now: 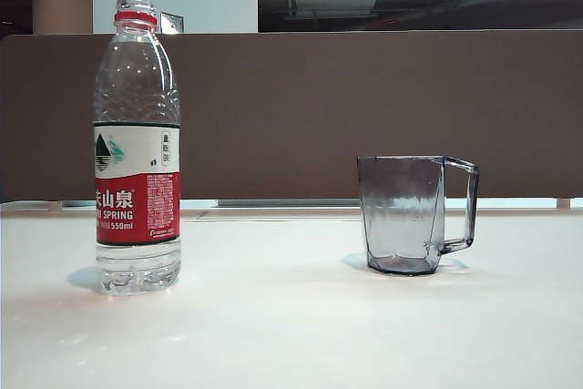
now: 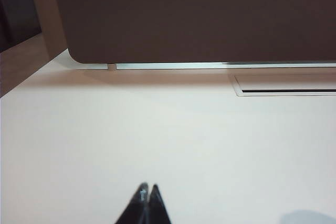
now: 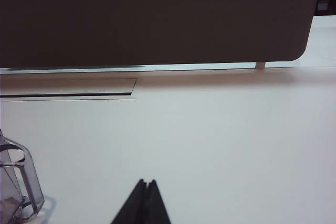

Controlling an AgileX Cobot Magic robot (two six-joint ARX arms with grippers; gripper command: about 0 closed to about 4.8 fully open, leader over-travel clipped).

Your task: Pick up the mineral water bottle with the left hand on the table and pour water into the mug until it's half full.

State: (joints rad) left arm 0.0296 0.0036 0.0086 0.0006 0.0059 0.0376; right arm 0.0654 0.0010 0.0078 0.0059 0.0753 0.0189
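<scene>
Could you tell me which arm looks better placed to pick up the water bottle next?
Probably the left. The mineral water bottle stands on the left side of the table; the mug sits beside the right gripper. Left gripper is shut, holding nothing.

One mineral water bottle [image 1: 137, 148], one mug [image 1: 414, 214], two closed tools.

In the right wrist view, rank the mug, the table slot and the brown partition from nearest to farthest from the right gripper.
From the shut right gripper:
1. mug, beside it at the frame edge.
2. table slot, farther ahead across the table.
3. brown partition, upright behind the slot.
</scene>
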